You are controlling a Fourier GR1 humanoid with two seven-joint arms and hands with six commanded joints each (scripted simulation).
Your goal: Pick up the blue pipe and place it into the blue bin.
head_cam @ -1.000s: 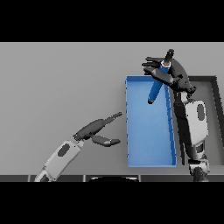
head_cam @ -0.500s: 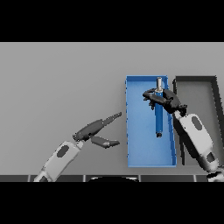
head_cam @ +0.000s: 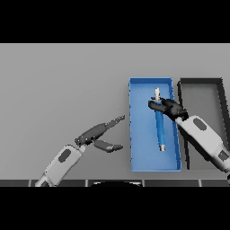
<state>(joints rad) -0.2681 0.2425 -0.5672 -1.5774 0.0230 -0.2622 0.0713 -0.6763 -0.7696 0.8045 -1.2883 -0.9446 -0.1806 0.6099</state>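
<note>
— Inside the blue bin, what am I looking at?

— That is the blue pipe, lying lengthwise along the bin's floor, pale tips at both ends. I bring it in along the bin's long axis because the bin is narrow; crosswise it would catch on the walls.

— And your right hand?

— It sits over the pipe's upper part, reaching in from the bin's right wall. My fingers curl around or over the shaft near the far end. I judge they have it gripped, though whether they are already loosening I cannot tell.

— Why hold it near the end, not the middle?

— My guess: my arm comes in from the right and low, so the far end is where the hand can close without my forearm bumping the bin's rim.

— Your left hand?

— Idle on the grey table, just left of the bin, fingers straight and relaxed, thumb apart, holding nothing. It keeps clear so the right arm has room.

— The dark tray to the right?

— Just beside the bin, not part of this job.

— What is left?

— I judge the placing nearly done: let go and lift the hand out.
</note>
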